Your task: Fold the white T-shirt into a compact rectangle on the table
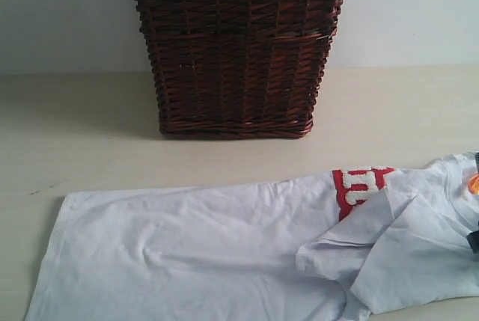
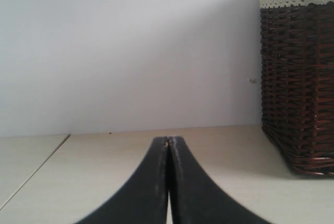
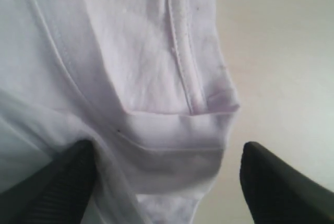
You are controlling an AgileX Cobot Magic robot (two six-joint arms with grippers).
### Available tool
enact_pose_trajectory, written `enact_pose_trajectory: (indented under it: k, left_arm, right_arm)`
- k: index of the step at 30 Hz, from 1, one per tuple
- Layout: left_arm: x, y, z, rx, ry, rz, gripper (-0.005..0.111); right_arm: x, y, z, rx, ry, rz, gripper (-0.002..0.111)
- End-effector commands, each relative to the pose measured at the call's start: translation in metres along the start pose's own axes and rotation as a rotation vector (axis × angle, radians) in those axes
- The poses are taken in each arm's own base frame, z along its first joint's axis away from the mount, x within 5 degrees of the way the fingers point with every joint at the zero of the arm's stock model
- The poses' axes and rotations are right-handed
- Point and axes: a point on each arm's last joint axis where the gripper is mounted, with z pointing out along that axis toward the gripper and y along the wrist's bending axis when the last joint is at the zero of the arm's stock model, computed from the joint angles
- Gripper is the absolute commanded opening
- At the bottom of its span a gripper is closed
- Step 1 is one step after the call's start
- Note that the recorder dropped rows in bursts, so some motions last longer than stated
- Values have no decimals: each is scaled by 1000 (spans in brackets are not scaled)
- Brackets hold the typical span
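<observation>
T-shirt (image 1: 187, 246) lay spread on table (image 1: 90, 126) in front of basket (image 1: 236, 52), sleeve flopped inward. Right gripper (image 3: 164, 156) gaped wide astride a seamed edge, gripping nothing. Left gripper (image 2: 168, 141) was closed, empty, off the cloth. Risk: pinching one layer only, which would likely bunch or skew the fold.

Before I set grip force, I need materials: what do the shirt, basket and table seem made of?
Shirt: thin soft fabric, probably cotton knit, matte; it wrinkles and has stitched hems. Basket: woven wicker, dark red-brown, slightly glossy strands. Table: smooth matte pale beige, perhaps laminate; the surface alone does not tell.
</observation>
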Motion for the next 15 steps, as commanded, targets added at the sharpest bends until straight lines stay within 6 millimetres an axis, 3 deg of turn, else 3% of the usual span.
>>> enact_pose_trajectory:
  k: [1, 10, 15]
  left_arm:
    - [0, 0, 0, -2, -5, -13, 0]
    - [0, 0, 0, -2, -5, -13, 0]
    - [0, 0, 0, -2, -5, -13, 0]
  right_arm:
    - [10, 4, 11, -12, 71, -59, 64]
    - [5, 7, 12, -42, 10, -62, 1]
    - [0, 7, 7, -52, -40, -58, 0]
